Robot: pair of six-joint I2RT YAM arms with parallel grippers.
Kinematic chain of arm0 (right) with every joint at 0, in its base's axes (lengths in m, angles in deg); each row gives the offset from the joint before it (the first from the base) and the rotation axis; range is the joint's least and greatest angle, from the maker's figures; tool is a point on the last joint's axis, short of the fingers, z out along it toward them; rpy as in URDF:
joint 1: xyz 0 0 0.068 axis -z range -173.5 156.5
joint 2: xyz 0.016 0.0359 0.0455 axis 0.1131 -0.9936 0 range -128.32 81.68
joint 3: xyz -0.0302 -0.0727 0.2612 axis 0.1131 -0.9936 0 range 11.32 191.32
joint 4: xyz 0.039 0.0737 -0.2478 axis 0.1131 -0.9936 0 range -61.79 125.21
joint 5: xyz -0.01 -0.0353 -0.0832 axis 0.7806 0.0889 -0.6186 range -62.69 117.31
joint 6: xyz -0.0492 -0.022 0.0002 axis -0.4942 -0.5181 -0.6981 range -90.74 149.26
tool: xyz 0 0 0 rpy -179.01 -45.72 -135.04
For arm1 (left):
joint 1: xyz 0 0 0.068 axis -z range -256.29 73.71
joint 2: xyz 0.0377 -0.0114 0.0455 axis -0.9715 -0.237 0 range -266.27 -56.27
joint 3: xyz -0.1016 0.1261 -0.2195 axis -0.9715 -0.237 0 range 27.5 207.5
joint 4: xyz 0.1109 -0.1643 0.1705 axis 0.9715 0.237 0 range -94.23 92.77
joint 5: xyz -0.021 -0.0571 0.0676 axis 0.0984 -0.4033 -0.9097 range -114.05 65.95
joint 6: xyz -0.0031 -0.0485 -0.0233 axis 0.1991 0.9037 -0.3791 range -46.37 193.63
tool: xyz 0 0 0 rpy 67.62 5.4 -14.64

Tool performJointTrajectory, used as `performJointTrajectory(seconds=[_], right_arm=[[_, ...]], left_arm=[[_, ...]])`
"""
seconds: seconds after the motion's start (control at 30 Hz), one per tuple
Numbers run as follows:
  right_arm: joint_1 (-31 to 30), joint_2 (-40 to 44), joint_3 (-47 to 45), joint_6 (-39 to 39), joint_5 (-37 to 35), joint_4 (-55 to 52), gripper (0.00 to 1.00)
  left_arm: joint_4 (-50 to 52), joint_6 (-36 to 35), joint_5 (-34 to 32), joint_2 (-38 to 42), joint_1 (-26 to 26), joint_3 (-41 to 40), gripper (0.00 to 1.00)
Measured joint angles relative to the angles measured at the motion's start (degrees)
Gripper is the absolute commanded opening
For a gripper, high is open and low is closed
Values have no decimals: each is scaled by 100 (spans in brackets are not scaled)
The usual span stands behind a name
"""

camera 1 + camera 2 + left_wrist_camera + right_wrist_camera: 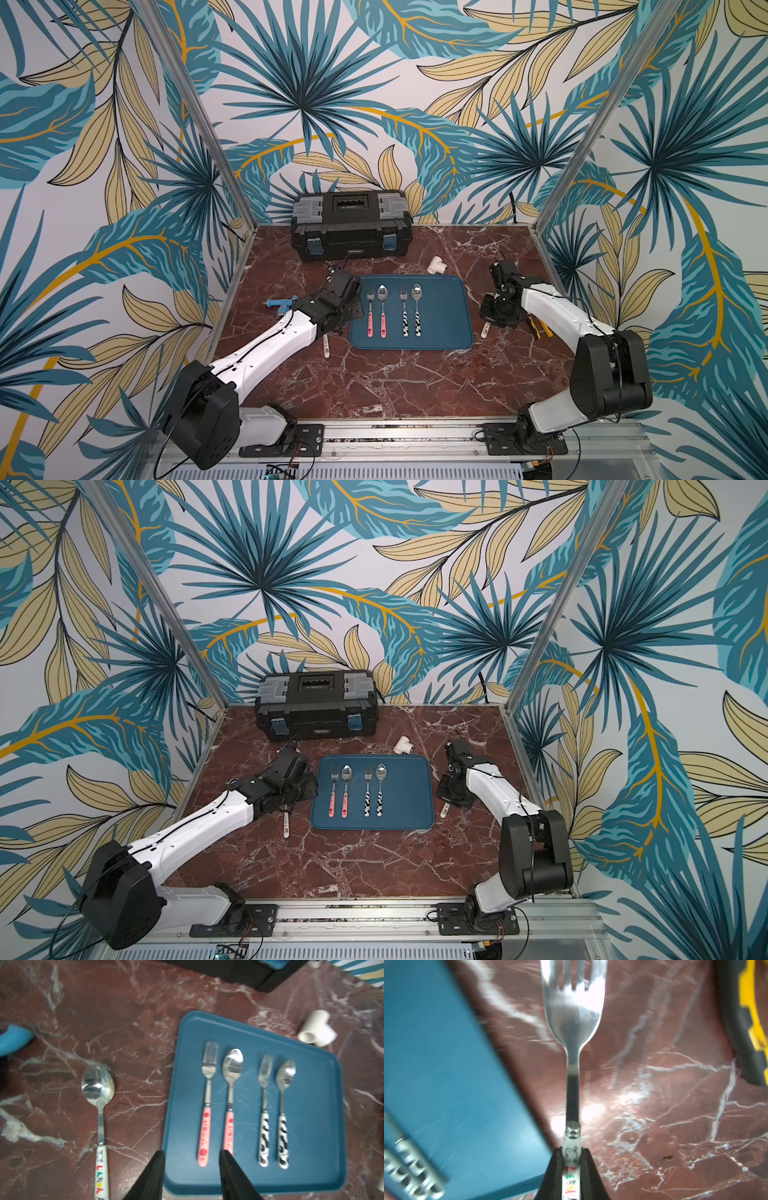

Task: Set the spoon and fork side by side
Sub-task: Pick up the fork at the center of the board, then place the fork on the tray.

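A white-handled spoon (97, 1084) lies on the marble left of the blue tray (311, 1147); in both top views only its handle end (327, 348) (286, 828) shows from under the left arm. My left gripper (192, 1153) is open and empty, its fingers hovering over the tray's near left corner, to the right of that spoon. A matching white-handled fork (573, 1012) lies just right of the tray (446, 1064). My right gripper (572, 1151) is shut on its handle, whose end (485, 330) sticks out below the gripper.
On the tray (449, 332) lie a pink-handled fork (369, 311) and spoon (382, 309), then a black-and-white fork (404, 311) and spoon (417, 309). A black toolbox (351, 226) stands behind. A white pipe fitting (437, 264), a blue-handled tool (280, 303) and a yellow-black tool (540, 328) lie around.
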Motion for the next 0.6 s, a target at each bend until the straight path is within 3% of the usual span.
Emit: performJointTrajectory(seconds=[0.17, 0.37, 0.6], right_arm=[[-835, -791, 1058, -173, 72, -181, 7], [-927, -1836, 1456, -245, 409, -249, 7], [-1226, -2151, 1519, -304, 614, -350, 7]], left_arm=[[42, 177, 271, -15, -114, -162, 52], [151, 142, 369, -13, -133, -162, 57], [319, 122, 234, -11, -186, -162, 61]])
